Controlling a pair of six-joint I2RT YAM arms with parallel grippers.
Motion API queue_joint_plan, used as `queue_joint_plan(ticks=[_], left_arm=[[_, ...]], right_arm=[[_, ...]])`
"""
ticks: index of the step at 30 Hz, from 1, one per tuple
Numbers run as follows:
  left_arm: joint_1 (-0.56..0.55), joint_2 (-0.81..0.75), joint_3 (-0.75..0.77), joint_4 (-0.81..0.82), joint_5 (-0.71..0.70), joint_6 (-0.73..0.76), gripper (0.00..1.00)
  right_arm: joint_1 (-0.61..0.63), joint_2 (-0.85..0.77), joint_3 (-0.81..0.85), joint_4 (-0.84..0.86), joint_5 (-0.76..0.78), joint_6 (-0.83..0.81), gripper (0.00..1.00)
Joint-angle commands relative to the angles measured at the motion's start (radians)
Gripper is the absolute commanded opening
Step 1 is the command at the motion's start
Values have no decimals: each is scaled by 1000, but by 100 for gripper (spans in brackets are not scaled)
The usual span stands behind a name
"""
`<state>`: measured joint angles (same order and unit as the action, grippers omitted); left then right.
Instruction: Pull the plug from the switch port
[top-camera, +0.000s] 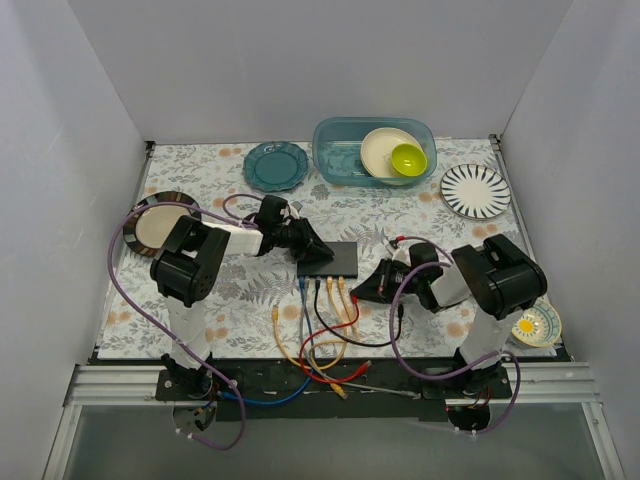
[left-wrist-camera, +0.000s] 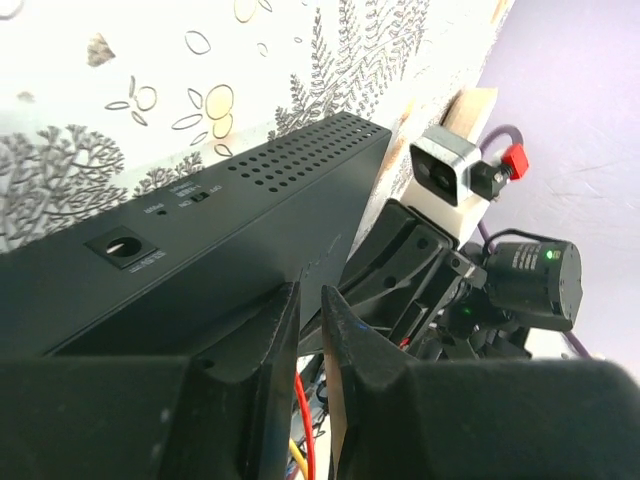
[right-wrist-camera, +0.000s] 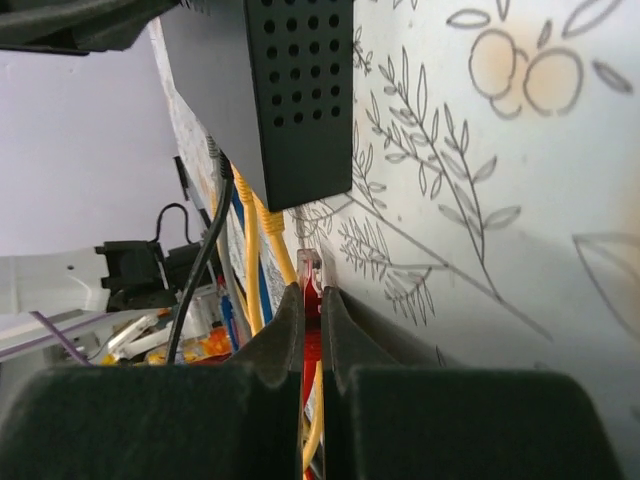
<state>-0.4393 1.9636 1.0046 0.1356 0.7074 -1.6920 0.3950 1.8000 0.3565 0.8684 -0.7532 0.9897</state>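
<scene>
The black switch (top-camera: 335, 258) lies flat mid-table, its row of ports on the near edge (top-camera: 325, 277). My right gripper (top-camera: 362, 290) is shut on the red plug (right-wrist-camera: 313, 272). The plug's clear tip pokes out past the fingertips and hangs free of the switch (right-wrist-camera: 300, 90), a short gap below its port edge. Yellow cables (right-wrist-camera: 262, 235) and a black one are plugged in there. My left gripper (top-camera: 318, 253) rests on the switch, its fingers (left-wrist-camera: 282, 310) almost together with nothing between them, tips on the middle of the box's top.
Yellow, grey, black, blue and red cables (top-camera: 322, 320) trail from the switch to the table's near edge. A teal plate (top-camera: 276, 165), a blue tub (top-camera: 340, 160) with bowls and a striped plate (top-camera: 476, 190) stand at the back. A dark-rimmed plate (top-camera: 150, 225) lies left, a small dish (top-camera: 535, 325) right.
</scene>
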Motion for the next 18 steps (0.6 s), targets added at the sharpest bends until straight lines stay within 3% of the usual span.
queue_joint_plan(ticks=[1,5,8,9,10,11,12,14,18], left_arm=[[45,-38,-52,-48,-100,23,16],[86,-81,-78,-56,-111,32,16],[112,-101,-87,-70,-111,49,16],[119,-107,-90,-71,-109,52,16],[119,-114,-92,-74,-114,60,16],[119,-117,-90,-76,-114,67,16],[119,-117,-92,-76,-112,68,16],[119,-121,-92,-74,-108,69,16],[119,-132,-86,-68,-100,71,16]], right_arm=[[-2,-135,-45,-266,138,-107,1],[-16,-362,18,-612,444,-212,1],[-51,-461,59,-770,546,-284,1],[-51,-481,84,-784,551,-307,10],[-53,-487,97,-798,557,-324,23],[-51,-498,107,-805,563,-342,44],[-51,-526,114,-802,569,-341,53],[-51,-559,122,-766,557,-326,68],[-10,-553,174,-675,490,-292,77]])
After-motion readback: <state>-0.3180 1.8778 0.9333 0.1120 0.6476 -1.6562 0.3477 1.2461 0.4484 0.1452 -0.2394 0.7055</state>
